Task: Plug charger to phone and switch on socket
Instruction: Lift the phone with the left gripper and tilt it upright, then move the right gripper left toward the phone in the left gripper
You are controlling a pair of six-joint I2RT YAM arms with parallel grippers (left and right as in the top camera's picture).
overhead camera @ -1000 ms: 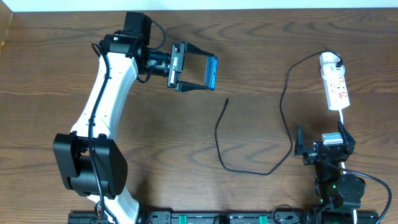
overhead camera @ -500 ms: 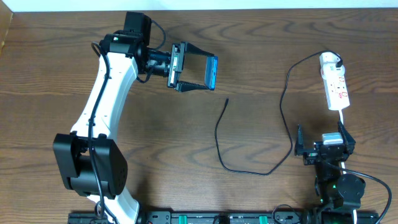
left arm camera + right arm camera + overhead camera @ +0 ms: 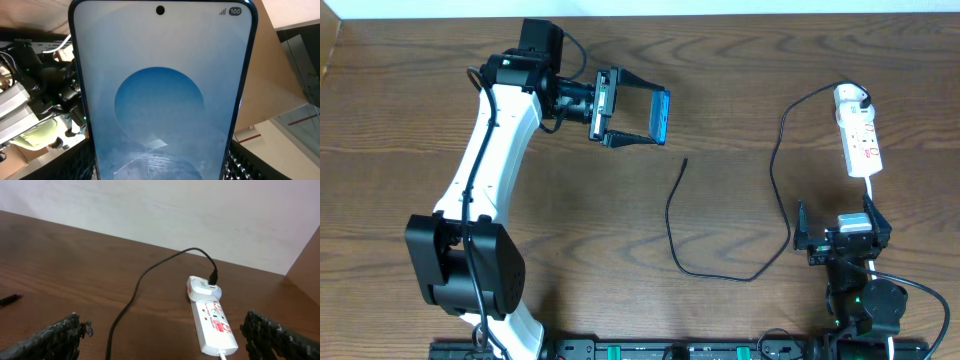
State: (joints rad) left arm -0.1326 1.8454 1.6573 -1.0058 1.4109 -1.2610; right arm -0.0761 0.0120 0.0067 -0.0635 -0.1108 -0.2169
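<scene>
Overhead view: the left gripper is clamped on the phone and holds it up off the table, toward the far side and a bit left of the middle. From above you only get the phone edge-on, a thin blue strip between the two fingers. The left wrist cam is basically all phone. It shows a lit pale-blue screen with a darker blue circle in the middle, a punch-hole camera at the top, signal bars and a little "100" badge in the corner, and a dark blue rim. The textured black fingers peek in at the bottom corners on either side of it. The charger is a thin black cable lying loose on the wood. Its small tip sits near the middle of the table, below and just right of the phone but not touching it. From there the cable curls down toward the near edge, swings right and climbs up to a white plug sitting in the far end of the socket. The socket is a narrow white strip with red markings, far right, flat on the table. The right wrist cam shows the socket and the cable arcing into the plug. The right gripper is near the front edge, just short of the socket, with its jaws spread wide and nothing between them.
</scene>
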